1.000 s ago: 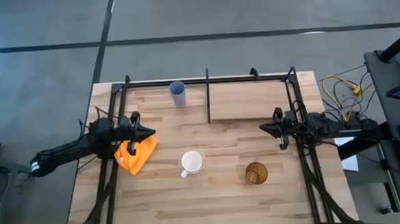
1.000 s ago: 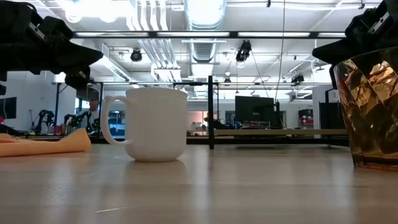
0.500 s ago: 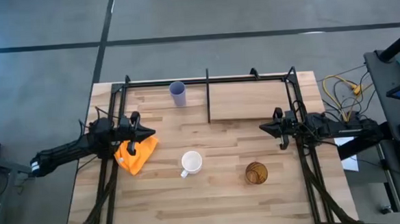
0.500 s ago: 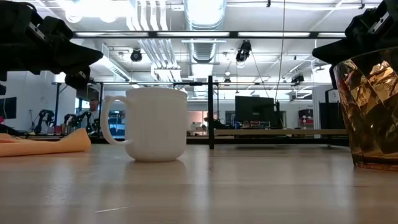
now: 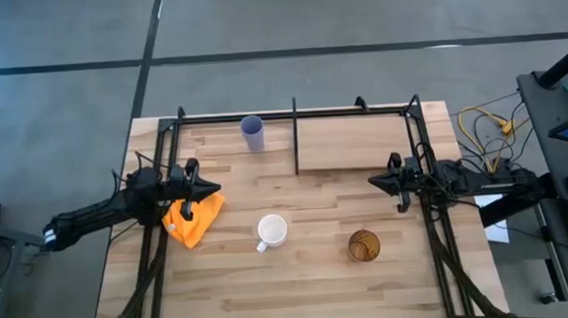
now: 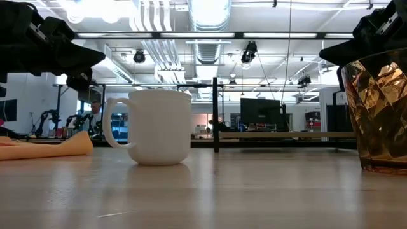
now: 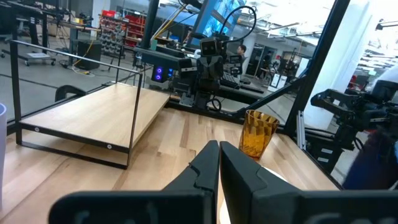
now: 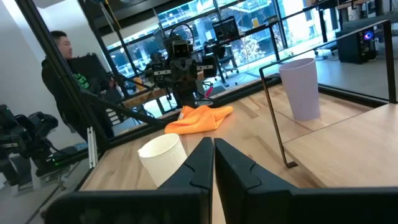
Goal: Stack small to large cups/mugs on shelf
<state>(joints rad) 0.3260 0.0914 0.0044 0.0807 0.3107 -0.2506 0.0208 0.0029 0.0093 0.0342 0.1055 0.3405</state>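
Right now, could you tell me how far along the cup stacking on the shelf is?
Nothing is done yet: the shelf is bare. The white mug, amber cup and lavender tumbler stand apart on the table. Nothing is in hand: the left gripper and right gripper are shut and empty. All stacking remains.

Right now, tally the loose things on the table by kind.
Cups: 3, the white mug, amber cup and lavender tumbler
Cloths: 1, the orange cloth
Total: 4
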